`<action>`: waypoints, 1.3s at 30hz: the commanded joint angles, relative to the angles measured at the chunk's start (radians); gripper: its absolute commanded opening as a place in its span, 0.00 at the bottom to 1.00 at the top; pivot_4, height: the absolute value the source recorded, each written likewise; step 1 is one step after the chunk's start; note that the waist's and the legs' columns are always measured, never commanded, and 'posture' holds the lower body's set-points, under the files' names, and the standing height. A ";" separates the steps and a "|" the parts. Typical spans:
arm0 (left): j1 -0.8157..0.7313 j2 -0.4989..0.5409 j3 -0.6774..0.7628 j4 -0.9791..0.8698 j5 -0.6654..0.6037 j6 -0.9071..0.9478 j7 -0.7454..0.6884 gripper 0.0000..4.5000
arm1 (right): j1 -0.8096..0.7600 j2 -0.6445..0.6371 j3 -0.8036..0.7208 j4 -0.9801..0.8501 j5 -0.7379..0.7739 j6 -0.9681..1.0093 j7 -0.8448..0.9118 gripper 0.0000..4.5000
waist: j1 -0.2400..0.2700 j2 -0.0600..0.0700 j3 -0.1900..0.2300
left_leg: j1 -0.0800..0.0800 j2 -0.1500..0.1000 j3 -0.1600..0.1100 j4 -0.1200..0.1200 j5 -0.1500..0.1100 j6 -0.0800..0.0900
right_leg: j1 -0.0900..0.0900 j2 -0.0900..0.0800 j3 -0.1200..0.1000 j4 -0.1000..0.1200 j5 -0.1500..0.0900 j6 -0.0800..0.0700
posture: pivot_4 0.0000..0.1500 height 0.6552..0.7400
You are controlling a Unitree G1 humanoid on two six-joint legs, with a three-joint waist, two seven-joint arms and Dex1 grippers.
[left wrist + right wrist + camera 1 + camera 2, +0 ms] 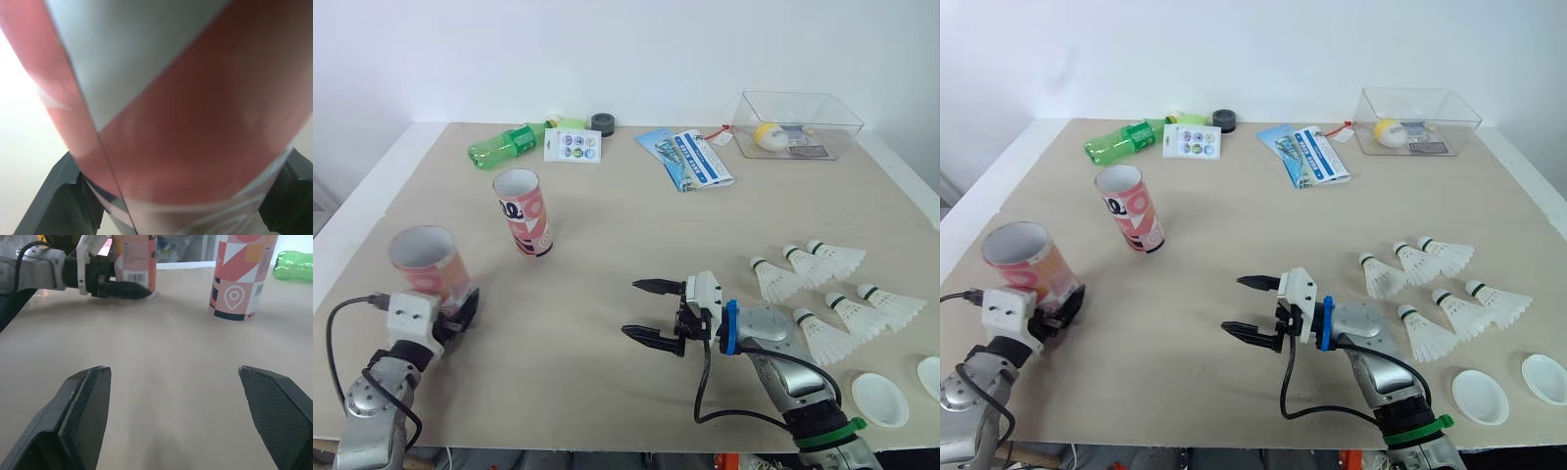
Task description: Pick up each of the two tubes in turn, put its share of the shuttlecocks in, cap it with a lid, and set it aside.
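A red and white tube stands open-topped at the front left of the table. My left gripper is shut on its lower part, and both fingers flank it in the left wrist view. The second tube stands upright farther in, open-topped and free. My right gripper hovers open and empty over the table's front middle, pointing left. Several white shuttlecocks lie to its right. Two white lids rest near the front right edge.
Along the far edge lie a green bottle, a sticker card, a black tape roll, blue pamphlets and a clear box holding a yellow ball. Bare tabletop lies between the two tubes and my right gripper.
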 commanded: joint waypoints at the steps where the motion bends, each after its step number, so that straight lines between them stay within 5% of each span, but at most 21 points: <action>1: -0.041 0.075 -0.104 -0.108 -0.014 0.054 -0.141 0.76 | 0.023 -0.009 -0.045 -0.075 0.037 0.019 -0.029 1.00 | -0.001 -0.001 0.001 | 0.000 0.000 0.000 0.000 0.000 0.000 | 0.000 0.000 0.000 0.000 0.000 0.000 | 1.00 1.00; 9: -0.240 0.171 -0.247 -0.103 -0.099 0.183 -0.383 0.76 | 0.048 -0.014 -0.060 -0.104 0.041 0.025 -0.063 1.00 | -0.016 -0.003 0.002 | 0.001 0.002 0.002 -0.001 0.000 0.001 | -0.001 0.001 -0.001 0.000 0.001 -0.002 | 1.00 1.00; 25: -0.697 0.256 -0.578 0.063 0.014 0.310 -0.808 0.76 | 0.130 -0.061 -0.127 -0.164 0.049 0.026 -0.102 1.00 | -0.005 -0.004 0.004 | -0.001 0.002 -0.001 -0.001 -0.001 0.002 | -0.001 0.004 0.000 0.001 -0.001 -0.001 | 1.00 1.00; 39: -0.842 0.148 -0.689 0.121 0.103 0.260 -0.870 0.76 | 0.416 -0.098 -0.389 -0.497 0.268 0.237 -0.297 1.00 | -0.004 -0.004 0.004 | -0.002 0.001 -0.003 -0.001 -0.002 0.003 | 0.000 0.004 -0.001 0.001 -0.001 0.002 | 1.00 1.00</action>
